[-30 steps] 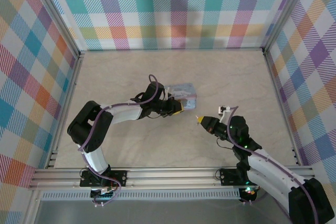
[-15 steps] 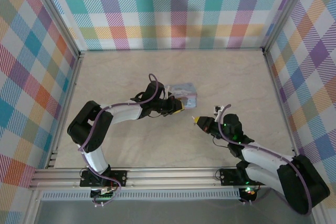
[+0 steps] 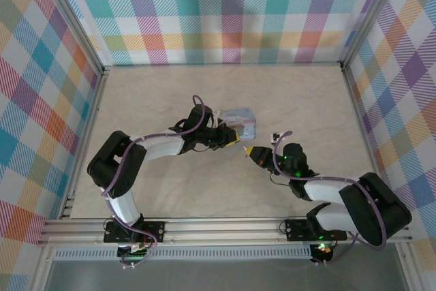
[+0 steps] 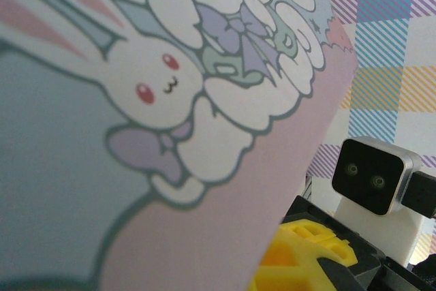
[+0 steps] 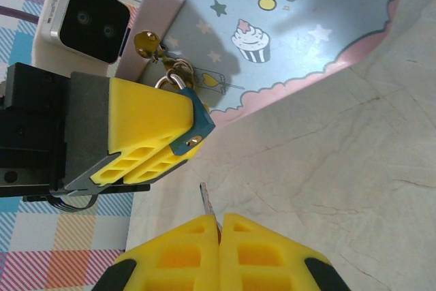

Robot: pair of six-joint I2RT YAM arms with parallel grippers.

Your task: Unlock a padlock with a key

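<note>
right wrist view: the right gripper [image 5: 219, 226] has its yellow fingers pinched tight on the key [image 5: 205, 199], blade pointing at the padlock [image 5: 197, 124], near but apart. the left gripper [image 5: 178, 131] clamps that padlock against the pale blue tin [image 5: 293, 32] on the table [image 5: 354, 168].

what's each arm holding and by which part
Right fingers pinch the key by its head end, blade tip poking out. Left fingers clamp the padlock by its body, shackle sticking out.
</note>
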